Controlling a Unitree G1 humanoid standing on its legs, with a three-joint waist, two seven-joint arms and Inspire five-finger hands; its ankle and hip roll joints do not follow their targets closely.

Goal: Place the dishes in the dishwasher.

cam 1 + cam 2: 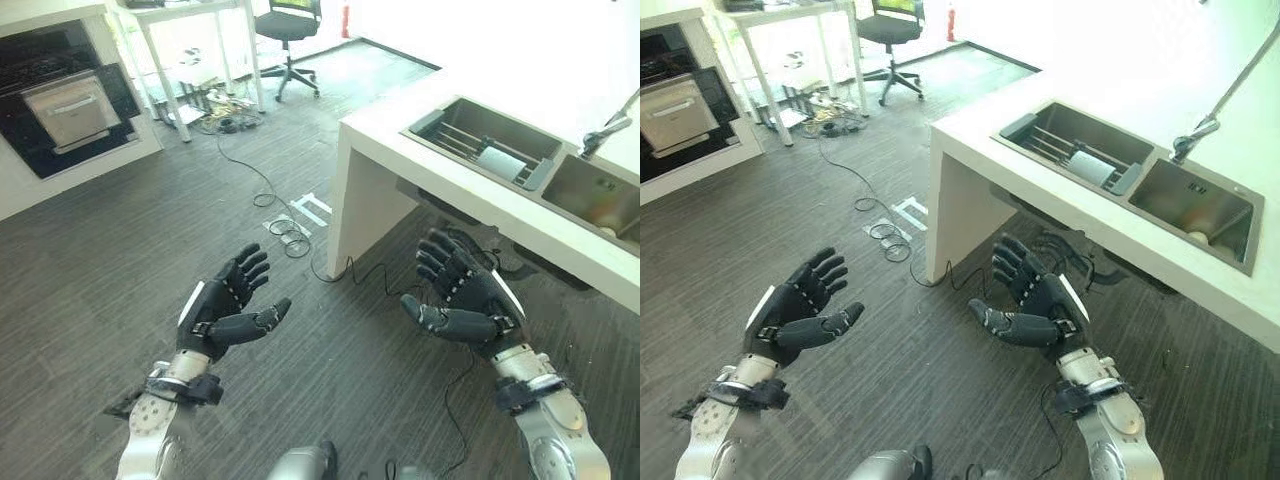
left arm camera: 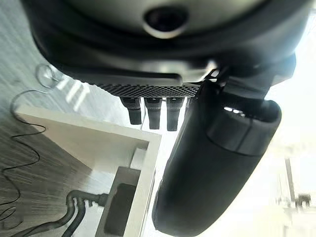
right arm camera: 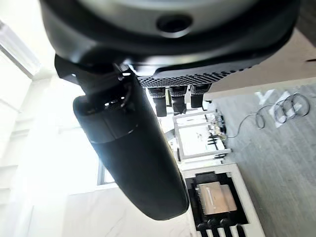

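left hand (image 1: pixel 218 313) empty | right hand (image 1: pixel 470 300) empty | sink (image 1: pixel 480 146): maybe one dish (image 1: pixel 499 162)

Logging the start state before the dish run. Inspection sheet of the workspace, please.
Surface: white counter on the robot's right, with a double sink set in it.
Job's things: a light dish lies in the rack of the near basin; a small pale thing in the far basin, too small to tell. Dishwasher: nothing seen for sure.
Clutter: nothing seen on the counter.
Hands: left hand and right hand open, empty, held over the floor.
Cables: black cable runs across the floor, with coils near the counter's corner.
Surroundings: oven in a white cabinet, white table, office chair, tap.
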